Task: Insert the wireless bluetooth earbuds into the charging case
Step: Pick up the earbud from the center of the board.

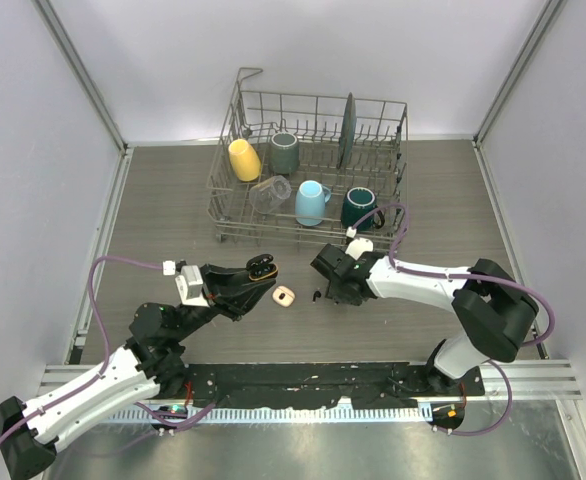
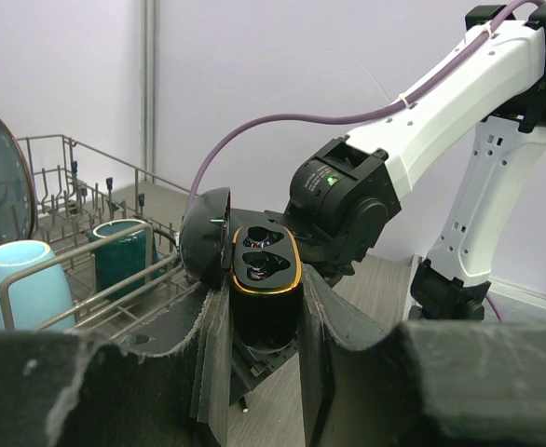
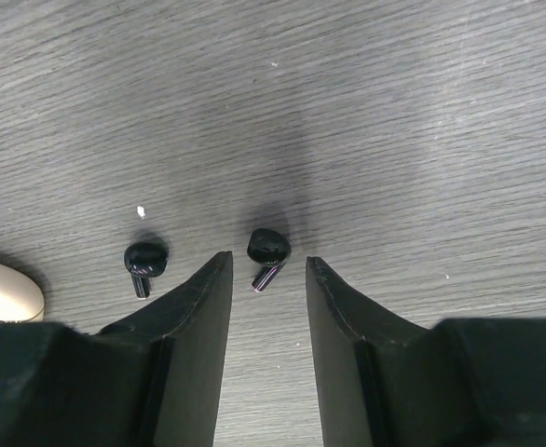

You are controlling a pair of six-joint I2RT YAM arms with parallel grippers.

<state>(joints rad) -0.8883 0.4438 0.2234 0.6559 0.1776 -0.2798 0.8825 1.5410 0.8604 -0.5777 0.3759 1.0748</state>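
Observation:
My left gripper (image 2: 264, 321) is shut on a black charging case (image 2: 264, 279) with a gold rim. It holds the case upright above the table with the lid open and both wells showing. In the top view the case (image 1: 262, 267) hangs left of centre. Two black stemmed earbuds lie on the table in the right wrist view. One earbud (image 3: 267, 251) rests between the tips of my open right gripper (image 3: 268, 263), touching neither finger. The other earbud (image 3: 145, 261) lies just left of the left finger. In the top view my right gripper (image 1: 320, 292) points down at them.
A cream-white rounded object (image 1: 284, 296) lies on the table between the two grippers. Behind stands a wire dish rack (image 1: 235, 215) holding a yellow mug (image 1: 243, 158), a grey mug (image 1: 284, 152), a clear glass (image 1: 271, 193), a light blue mug (image 1: 311, 202), a dark teal mug (image 1: 358, 207) and a plate (image 1: 346, 130).

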